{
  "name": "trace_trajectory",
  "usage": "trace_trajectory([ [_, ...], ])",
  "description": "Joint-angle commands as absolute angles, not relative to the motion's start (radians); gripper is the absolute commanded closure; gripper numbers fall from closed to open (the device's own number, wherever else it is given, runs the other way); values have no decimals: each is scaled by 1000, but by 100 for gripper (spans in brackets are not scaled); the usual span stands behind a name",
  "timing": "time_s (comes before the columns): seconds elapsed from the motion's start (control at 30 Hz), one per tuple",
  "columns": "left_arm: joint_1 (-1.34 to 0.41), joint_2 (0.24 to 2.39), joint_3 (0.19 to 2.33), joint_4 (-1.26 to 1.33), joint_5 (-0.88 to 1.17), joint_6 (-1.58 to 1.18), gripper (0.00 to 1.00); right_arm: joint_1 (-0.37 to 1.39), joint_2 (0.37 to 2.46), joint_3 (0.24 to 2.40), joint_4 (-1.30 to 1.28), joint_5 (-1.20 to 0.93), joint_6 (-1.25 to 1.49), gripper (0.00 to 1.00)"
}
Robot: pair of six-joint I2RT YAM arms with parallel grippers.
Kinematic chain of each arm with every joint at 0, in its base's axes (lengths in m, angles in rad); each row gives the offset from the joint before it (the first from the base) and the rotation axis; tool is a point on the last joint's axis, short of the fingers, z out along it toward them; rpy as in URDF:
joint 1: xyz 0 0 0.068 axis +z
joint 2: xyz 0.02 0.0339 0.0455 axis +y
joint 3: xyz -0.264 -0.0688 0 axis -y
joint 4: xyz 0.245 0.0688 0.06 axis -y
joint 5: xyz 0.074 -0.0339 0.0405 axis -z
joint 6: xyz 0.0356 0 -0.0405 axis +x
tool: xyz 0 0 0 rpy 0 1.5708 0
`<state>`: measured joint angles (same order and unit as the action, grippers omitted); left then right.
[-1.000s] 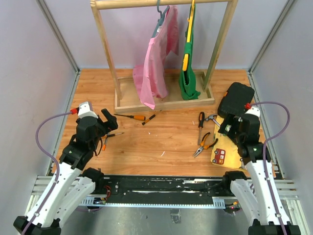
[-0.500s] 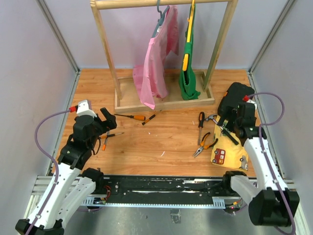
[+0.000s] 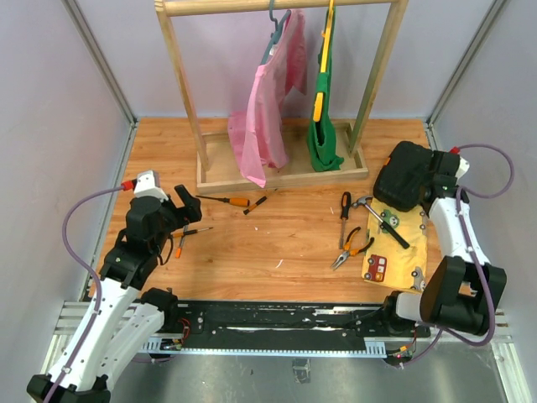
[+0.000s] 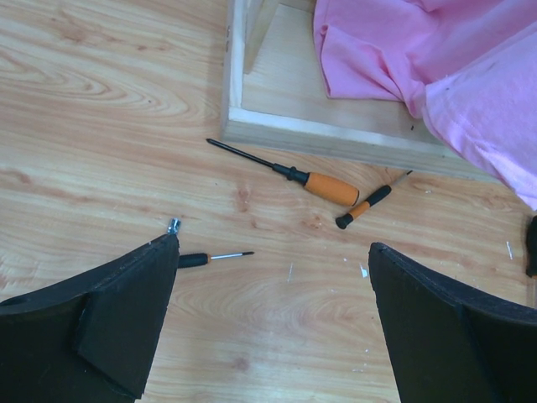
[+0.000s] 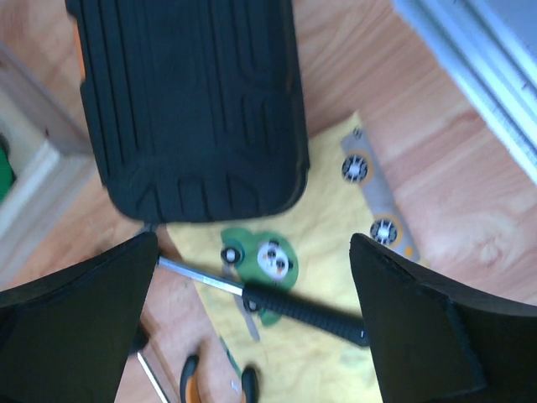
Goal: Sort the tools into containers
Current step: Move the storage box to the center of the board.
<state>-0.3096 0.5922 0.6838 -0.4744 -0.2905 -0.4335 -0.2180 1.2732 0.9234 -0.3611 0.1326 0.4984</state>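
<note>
The black tool case (image 5: 189, 101) lay just ahead of the wide-spread right pincer (image 5: 253, 243), and the orange screwdriver (image 4: 327, 186) lay ahead of the wide-spread left pincer (image 4: 274, 243).

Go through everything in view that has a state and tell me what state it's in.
tool case: shut, resting partly on the yellow cloth
left gripper: jaws open, empty
right gripper: jaws open, empty, near the case
hammer: lying flat on the yellow cloth
orange pliers: lying on the table, not held
pink garment: hanging on the rack
green garment: hanging on the rack
</note>
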Motion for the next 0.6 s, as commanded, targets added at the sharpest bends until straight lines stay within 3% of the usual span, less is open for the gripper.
trace_trajectory([
  [0.0,-299,594,703,-454,-286,-424,1,-305,1365,1019,-289,82,486,1],
  [0.3,-299,609,692,-439,-260,-425,1,-320,1697,1366,-312,46,462,1],
  [0.57,-299,627,690,-433,-246,-425,1,-318,1885,1554,-252,137,468,1],
])
